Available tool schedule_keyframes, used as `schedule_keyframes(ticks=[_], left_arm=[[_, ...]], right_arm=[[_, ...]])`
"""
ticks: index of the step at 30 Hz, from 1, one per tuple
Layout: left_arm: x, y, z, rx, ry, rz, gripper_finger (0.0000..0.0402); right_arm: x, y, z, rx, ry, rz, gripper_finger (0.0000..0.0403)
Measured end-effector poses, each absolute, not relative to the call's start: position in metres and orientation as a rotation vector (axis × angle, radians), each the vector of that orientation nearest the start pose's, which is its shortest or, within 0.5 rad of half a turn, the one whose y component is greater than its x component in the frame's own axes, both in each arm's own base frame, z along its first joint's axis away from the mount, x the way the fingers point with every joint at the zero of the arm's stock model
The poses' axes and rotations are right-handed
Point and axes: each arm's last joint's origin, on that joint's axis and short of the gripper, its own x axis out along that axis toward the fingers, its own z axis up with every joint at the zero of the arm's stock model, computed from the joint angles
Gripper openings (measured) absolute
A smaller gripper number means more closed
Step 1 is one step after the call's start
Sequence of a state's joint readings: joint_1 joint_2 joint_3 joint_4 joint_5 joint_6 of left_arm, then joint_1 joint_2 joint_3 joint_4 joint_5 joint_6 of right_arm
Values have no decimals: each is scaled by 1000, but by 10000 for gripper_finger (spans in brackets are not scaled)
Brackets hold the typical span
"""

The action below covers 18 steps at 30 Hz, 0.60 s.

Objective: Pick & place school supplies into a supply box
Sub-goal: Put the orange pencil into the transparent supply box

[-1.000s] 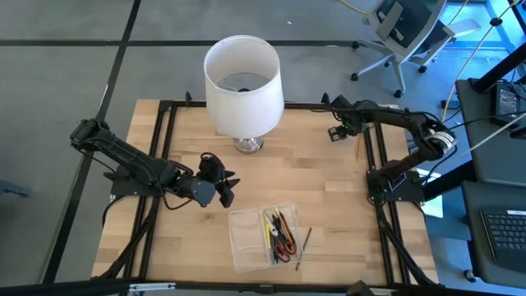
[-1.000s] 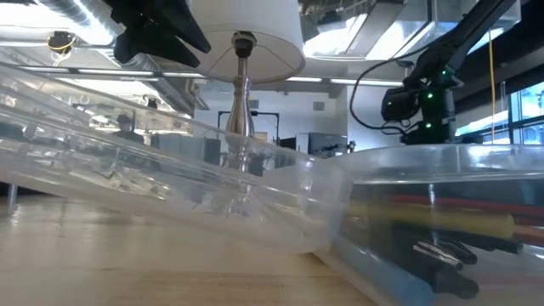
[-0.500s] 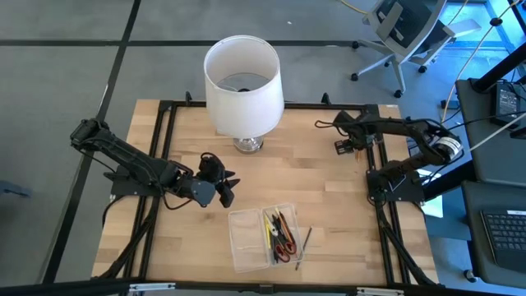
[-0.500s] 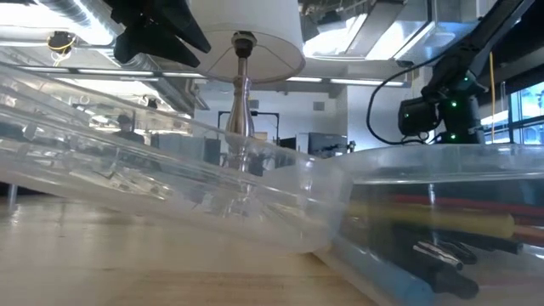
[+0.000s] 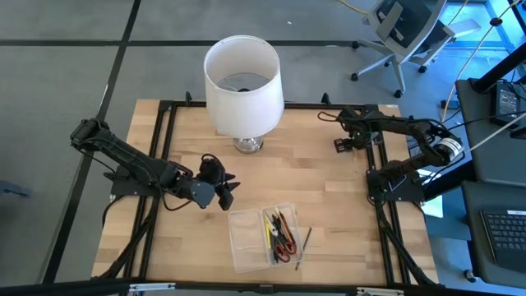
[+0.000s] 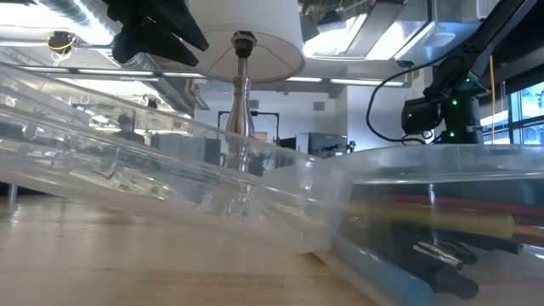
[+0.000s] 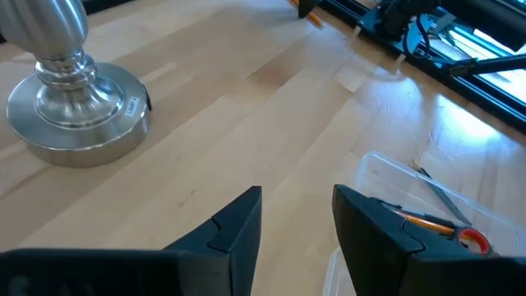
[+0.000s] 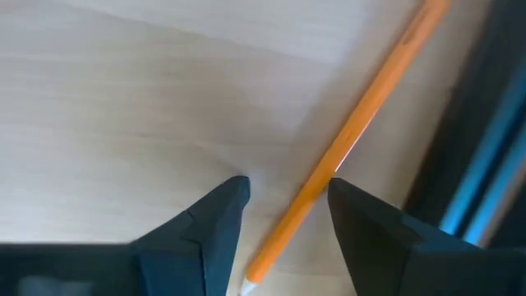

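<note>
One orange pencil (image 8: 353,136) lies between the released right claw (image 8: 283,205) fingers at the tabletop (image 5: 329,197) 2 o'clock edge; off-centre closing could roll it away.

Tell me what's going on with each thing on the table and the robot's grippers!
Clear plastic supply box: open, lying flat, pens and red-handled scissors inside.
Dark thin pen: lying on the table beside the box.
Orange pencil: lying flat on the wood, between the right gripper's fingers, not gripped.
Right gripper: open, low over the pencil.
Left gripper: open, empty, near the box.
White cylindrical lamp: upright.
</note>
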<state>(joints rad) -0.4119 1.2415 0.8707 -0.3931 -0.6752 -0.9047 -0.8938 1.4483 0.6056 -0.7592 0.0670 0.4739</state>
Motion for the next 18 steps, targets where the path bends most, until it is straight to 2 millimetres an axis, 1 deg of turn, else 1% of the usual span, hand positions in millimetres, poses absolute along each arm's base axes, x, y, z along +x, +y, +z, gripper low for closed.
schedule_keyframes(ticks=[4,10,14,18], left_arm=[[236,-83,258,-471,480,516,143],[236,-83,258,-473,479,516,143],[236,-83,258,-497,473,523,143],[236,-83,258,-514,469,528,143]], right_arm=[[121,-151,126,1019,1334,-1081,170],[127,-148,126,919,1356,-1073,144],[127,-148,126,908,1357,-1061,130],[128,-149,125,887,1362,-1025,104]])
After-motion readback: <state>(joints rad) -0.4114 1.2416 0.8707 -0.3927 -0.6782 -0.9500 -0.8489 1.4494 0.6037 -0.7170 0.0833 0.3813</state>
